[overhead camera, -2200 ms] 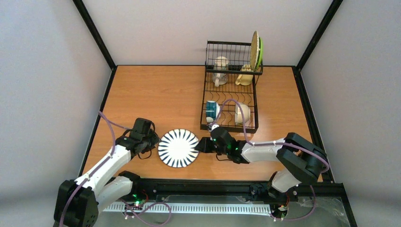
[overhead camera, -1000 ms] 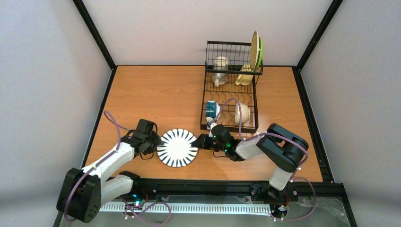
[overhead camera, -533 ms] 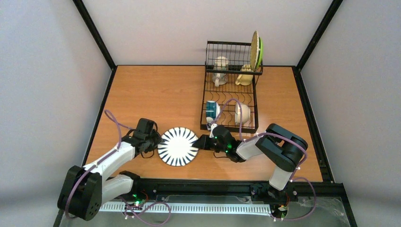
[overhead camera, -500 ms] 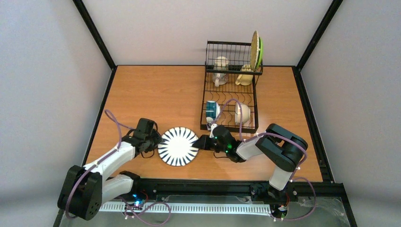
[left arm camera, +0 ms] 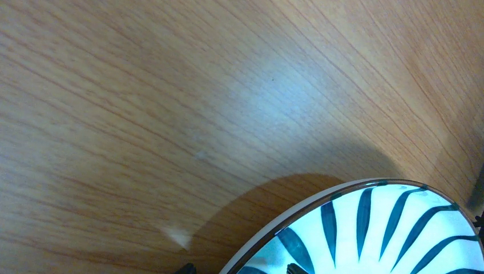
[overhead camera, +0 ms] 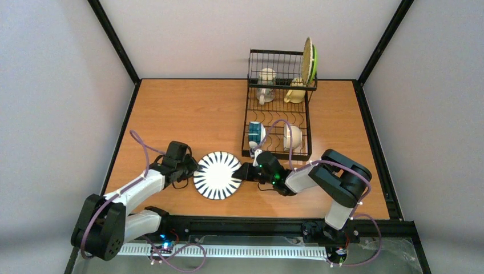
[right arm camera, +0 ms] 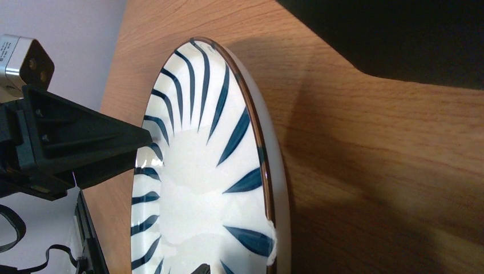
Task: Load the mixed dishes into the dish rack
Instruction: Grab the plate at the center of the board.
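- Top view: light was even and diffuse, coming from overhead. The table [overhead camera: 188,114] read uniformly bright, with only faint, soft shadows.
- Grey walls darkened toward the lower corners. Focus was sharp throughout, and the frame posts splayed outward at the edges.
- Left wrist view: a pale bluish sheen sat on the wood at centre. A broad, soft shadow curved along the rim of the striped plate [left arm camera: 371,228]. The near rim was slightly blurred.
- Right wrist view: the glaze showed white glare, washing out the plate's centre. A heavy shadow fell on the wood to the right of the rim. The upper right corner was solid black, with no detail.
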### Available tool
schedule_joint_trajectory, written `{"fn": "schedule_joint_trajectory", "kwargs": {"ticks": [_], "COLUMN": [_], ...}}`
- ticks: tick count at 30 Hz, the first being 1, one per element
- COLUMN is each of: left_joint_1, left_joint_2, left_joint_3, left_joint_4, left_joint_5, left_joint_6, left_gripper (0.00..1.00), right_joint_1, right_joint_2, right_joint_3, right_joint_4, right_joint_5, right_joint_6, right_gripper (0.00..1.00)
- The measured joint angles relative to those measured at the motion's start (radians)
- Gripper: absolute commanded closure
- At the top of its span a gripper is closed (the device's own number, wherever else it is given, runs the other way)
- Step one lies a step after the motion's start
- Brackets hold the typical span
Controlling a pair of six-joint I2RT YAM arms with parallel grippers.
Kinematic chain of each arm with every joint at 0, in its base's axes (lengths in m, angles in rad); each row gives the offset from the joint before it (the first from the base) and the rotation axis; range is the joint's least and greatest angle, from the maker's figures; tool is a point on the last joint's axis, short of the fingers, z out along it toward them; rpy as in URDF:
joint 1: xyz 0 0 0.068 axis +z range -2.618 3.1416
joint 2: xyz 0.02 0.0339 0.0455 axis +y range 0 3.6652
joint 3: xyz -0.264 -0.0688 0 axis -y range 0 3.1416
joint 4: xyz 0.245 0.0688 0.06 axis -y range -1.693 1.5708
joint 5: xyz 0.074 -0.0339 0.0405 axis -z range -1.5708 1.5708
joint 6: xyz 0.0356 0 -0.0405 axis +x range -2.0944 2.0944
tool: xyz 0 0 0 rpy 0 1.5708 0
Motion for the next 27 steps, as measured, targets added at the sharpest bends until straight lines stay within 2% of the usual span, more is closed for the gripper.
{"fn": "schedule_joint_trajectory", "kwargs": {"ticks": [11, 14, 20, 21, 27], "left_joint_1": [-0.070, -0.092, -0.113, -0.114, -0.123], "left_joint_2": [0.039, 0.048, 0.050, 0.050, 0.039], "left_joint_3": [0.012, 0.018, 0.021, 0.021, 0.020], "left_joint_4": [0.040, 0.042, 0.040, 0.043, 0.043], "left_joint_5": [-0.009, -0.027, -0.056, -0.056, -0.047], "left_joint_6": [0.004, 0.005, 0.002, -0.002, -0.011], "left_gripper": [0.09, 0.09, 0.10, 0.09, 0.09], "right_joint_1": [0.008, 0.014, 0.013, 0.013, 0.014], "right_joint_2": [-0.001, -0.001, -0.037, -0.040, -0.080], "right_joint_3": [0.041, 0.050, 0.056, 0.057, 0.062], "right_joint_4": [-0.058, -0.068, -0.073, -0.090, -0.155], "right_joint_5": [-0.018, -0.033, -0.048, -0.041, -0.027], "right_joint_6": [0.010, 0.019, 0.069, 0.085, 0.079], "right_gripper": [0.41, 0.55, 0.93, 0.97, 0.98]}}
